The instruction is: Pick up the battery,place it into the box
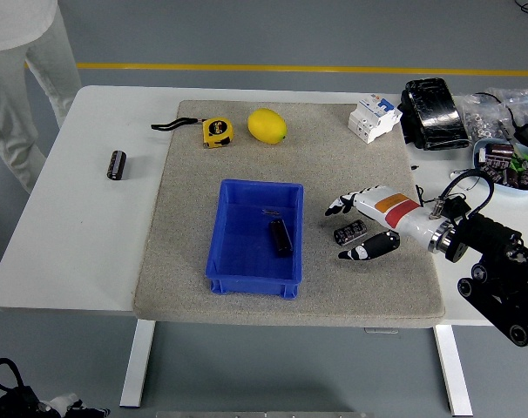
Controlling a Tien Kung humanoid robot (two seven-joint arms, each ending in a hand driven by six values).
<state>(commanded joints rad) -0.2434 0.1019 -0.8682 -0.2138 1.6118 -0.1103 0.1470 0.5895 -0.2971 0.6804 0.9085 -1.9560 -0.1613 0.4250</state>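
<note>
A small black battery (351, 232) lies on the grey mat (186, 261), just right of the blue box (222, 280). My right hand (341, 231) is open and low over the mat, with the battery between the fingers (344, 203) on the far side and the thumb (368, 248) on the near side. I cannot tell whether they touch it. The box holds a dark oblong item (280, 236). A second black battery (116, 164) lies on the bare table at the far left. Part of my left arm is in view at the bottom left corner.
A yellow tape measure (215, 131) and a lemon (267, 125) lie at the mat's far edge. A white circuit breaker (373, 117), a black case (432, 113) and a bowl of parts (506, 164) stand at the right. A person (20, 61) stands at the far left.
</note>
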